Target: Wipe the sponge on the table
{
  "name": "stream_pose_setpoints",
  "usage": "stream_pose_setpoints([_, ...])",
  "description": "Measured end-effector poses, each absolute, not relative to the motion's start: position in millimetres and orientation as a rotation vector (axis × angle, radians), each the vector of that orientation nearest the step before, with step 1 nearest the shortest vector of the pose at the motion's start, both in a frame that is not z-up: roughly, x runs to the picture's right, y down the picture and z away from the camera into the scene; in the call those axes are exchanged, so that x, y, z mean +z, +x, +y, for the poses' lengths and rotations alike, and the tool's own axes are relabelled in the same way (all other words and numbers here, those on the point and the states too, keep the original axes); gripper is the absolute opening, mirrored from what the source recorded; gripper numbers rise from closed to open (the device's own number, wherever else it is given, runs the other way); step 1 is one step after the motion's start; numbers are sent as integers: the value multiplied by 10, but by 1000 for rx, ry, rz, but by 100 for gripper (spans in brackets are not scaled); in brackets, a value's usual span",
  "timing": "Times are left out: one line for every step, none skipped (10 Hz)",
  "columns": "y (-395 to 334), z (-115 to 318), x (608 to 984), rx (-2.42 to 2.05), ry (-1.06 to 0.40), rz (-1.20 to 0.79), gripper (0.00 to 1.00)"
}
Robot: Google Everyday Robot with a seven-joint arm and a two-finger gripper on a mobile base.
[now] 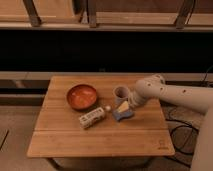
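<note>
The light-blue sponge (123, 115) lies flat on the wooden table (100, 140), right of centre. My gripper (122, 106) reaches down from the right and hovers over the sponge's upper edge, not touching it. The pale arm (165, 95) runs off to the right edge of the camera view. Part of the sponge is hidden beneath the gripper.
An orange bowl (82, 96) stands left of the sponge. A white oblong labelled package (92, 117) lies slantwise between bowl and sponge, close to the sponge's left side. A small dark mark (161, 146) shows near the front right corner. A cable (182, 132) lies on the floor at right.
</note>
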State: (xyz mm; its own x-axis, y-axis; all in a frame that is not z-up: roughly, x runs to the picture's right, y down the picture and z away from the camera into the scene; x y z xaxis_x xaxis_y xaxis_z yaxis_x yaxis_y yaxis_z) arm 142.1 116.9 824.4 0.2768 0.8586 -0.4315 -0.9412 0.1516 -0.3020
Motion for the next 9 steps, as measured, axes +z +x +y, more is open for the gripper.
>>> stream_pose_setpoints([1422,1152,8241,1292,-563,169,80])
stream_pose_setpoints([1389,1099,8250,1269,-545,157,80])
stream_pose_setpoints([1317,1047,8299,1237,-522,147,80])
stream_pose_setpoints([1292,1039,8432,1210,-497,159,80])
stream_pose_setpoints([1312,1076,8539,1203,-486,177,80])
stream_pose_setpoints([1329,1100,8595,1200,-480,190,80])
stream_pose_setpoints([1392,1242,8786,1195,-471,255,80])
stream_pose_setpoints([1402,1319,8878,1192,-469,289,80])
stream_pose_setpoints([1425,1393,8936,1201,-474,318,80])
